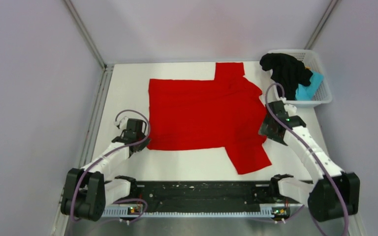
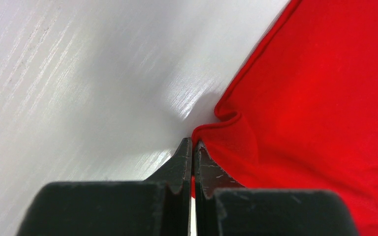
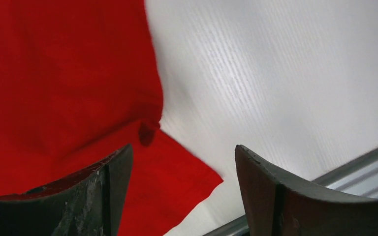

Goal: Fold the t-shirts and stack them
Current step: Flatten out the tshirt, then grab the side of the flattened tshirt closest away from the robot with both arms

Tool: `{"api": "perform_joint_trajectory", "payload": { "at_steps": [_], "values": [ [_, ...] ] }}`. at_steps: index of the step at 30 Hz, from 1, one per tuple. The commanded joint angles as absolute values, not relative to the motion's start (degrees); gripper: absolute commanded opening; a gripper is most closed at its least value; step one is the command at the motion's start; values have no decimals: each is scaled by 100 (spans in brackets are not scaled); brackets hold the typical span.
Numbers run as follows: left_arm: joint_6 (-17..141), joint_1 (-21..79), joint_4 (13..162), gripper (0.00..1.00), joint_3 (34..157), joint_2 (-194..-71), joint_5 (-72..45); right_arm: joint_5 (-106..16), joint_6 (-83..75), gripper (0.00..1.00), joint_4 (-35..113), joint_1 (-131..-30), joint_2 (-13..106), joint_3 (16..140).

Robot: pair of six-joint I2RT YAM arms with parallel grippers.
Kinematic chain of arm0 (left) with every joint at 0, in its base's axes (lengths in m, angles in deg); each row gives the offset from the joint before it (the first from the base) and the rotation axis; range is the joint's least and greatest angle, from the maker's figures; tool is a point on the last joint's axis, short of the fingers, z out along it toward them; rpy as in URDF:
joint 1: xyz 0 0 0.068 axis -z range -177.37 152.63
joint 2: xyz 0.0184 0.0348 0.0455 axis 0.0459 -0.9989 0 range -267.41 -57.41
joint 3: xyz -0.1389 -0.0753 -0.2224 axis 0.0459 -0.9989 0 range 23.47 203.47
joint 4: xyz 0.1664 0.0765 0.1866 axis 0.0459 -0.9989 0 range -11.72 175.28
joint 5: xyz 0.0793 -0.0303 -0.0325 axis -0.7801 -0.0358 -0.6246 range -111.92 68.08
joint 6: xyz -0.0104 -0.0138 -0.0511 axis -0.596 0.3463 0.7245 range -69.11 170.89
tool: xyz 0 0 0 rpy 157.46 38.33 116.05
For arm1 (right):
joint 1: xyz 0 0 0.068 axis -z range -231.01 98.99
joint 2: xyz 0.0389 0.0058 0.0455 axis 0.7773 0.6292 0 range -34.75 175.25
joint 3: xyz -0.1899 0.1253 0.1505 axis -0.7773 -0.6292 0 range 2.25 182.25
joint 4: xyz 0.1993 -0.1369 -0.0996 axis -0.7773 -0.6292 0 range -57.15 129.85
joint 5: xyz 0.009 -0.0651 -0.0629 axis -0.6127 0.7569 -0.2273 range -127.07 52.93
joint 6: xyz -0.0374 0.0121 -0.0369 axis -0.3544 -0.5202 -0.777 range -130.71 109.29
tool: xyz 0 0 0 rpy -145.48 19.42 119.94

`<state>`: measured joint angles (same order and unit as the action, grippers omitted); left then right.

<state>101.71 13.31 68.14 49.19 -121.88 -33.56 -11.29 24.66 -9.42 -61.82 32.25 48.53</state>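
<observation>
Just beside left end effector (image 2: 193, 143), red t-shirt (image 2: 315, 123) corner

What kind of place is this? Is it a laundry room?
Probably a robot lab booth, not a home: two white robot arms bolted to a white table, plain walls around it, a bright red cloth t-shirt spread out.

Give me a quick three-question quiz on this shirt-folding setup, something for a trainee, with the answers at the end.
1. True or false: the red shirt lies spread on the table.
2. Where is the black shirt? A, on the table; B, in the basket; C, on the red shirt.
3. Fill in: the jaws of the right gripper stand ____.
Key: 1 true; 2 B; 3 open.
</observation>
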Motion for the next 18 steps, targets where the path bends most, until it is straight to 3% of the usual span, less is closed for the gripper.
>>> {"api": "perform_joint_trajectory", "payload": {
  "at_steps": [1, 2, 3, 9, 18],
  "values": [
    [10149, 1327, 6880, 0, 5064, -12194, -3379, -2598, 2099, 85, -821, -6175, 1821, 4874],
    [10164, 1327, 6895, 0, 5051, -12189, -3358, -2918, 2009, 96, -772, -6172, 1548, 4781],
    [10175, 1327, 6920, 0, 5042, -12171, -3330, -3259, 1980, 99, -720, -6177, 1268, 4645],
    [10213, 1327, 6909, 0, 5045, -12228, -3220, -3990, 2451, 99, -631, -6168, 232, 3970],
    [10281, 1327, 6874, 0, 4981, -12164, -3205, -4561, 3402, 96, -855, -6169, 656, 3239]
  ]
}}
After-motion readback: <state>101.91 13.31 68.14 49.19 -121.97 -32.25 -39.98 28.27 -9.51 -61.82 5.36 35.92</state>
